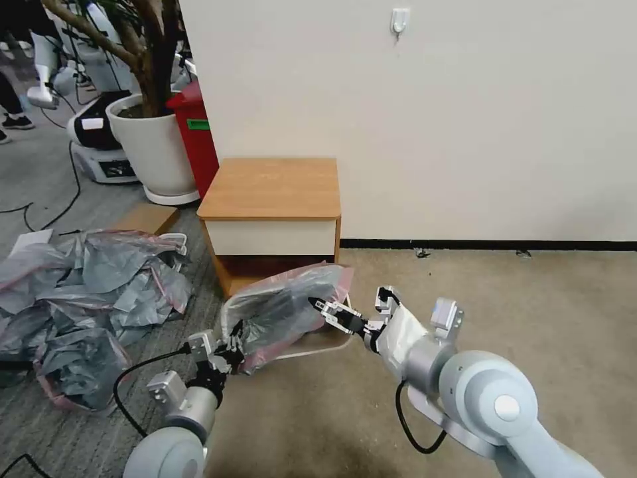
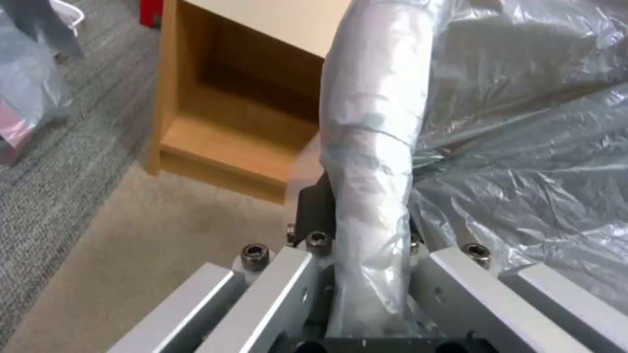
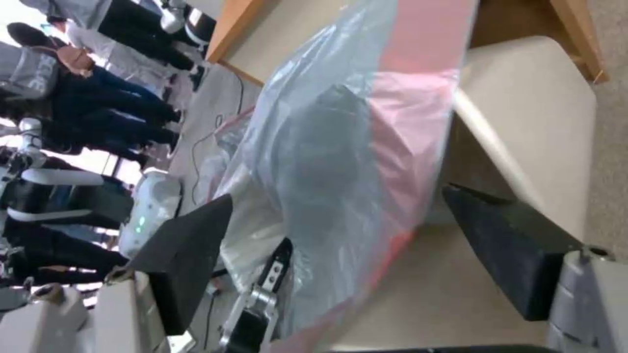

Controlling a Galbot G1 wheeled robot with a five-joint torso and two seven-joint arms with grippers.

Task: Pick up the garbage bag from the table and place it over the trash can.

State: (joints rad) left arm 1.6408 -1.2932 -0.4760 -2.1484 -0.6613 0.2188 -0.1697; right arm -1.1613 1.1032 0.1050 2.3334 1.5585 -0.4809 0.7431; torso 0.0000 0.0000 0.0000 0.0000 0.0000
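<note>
The garbage bag [image 1: 279,312], grey and crinkly with a pink-red band, hangs spread in front of the table [image 1: 269,186], whose wooden top is bare. Beneath the bag a stretch of the cream trash can's rim [image 1: 330,343] shows. My left gripper [image 1: 232,346] is shut on the bag's left edge; the bunched plastic [image 2: 373,122] runs between its fingers. At the bag's right side my right gripper [image 1: 323,307] is open, its black pads [image 3: 190,245] wide apart with the bag's banded edge [image 3: 340,147] between them and the trash can [image 3: 543,108] beside it.
A heap of similar grey bags [image 1: 79,292] lies on the floor to the left. Behind it stand a white plant pot [image 1: 152,149] and a tall red bin [image 1: 199,133]. The wall backs the table; open beige floor [image 1: 497,285] lies to the right.
</note>
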